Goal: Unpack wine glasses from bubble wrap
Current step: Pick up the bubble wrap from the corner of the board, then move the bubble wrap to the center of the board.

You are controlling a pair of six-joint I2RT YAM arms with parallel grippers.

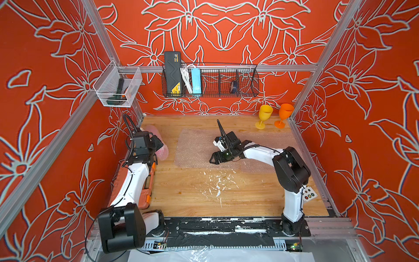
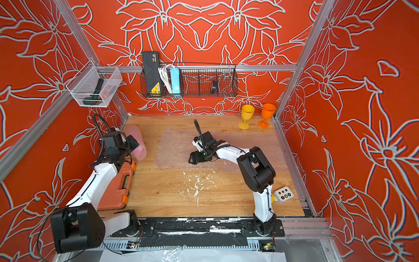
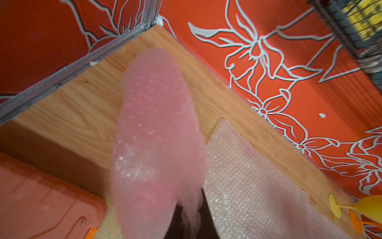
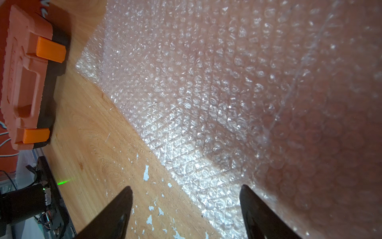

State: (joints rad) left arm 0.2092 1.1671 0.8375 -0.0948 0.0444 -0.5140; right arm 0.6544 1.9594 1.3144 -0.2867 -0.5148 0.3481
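Left gripper (image 1: 159, 143) fully closed, pinching near end of pink roll (image 3: 157, 134); pink blur inside, likely third goblet, wrap on; roll by far-left corner of table (image 1: 192, 192), lifted or resting unclear; end pinch likely meant to tug wrap loose. Right gripper (image 4: 186, 188) wide open, empty, low over flat sheets (image 1: 199, 140) mid-table; probably waiting to assist. Yellow goblet (image 1: 264, 115), orange goblet (image 1: 284, 113) bare, upright, far-right corner, out of the way.

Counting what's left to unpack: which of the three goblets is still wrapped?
The pink goblet, a blur inside rolled bubble wrap; the yellow goblet and orange goblet stand bare by the back wall.
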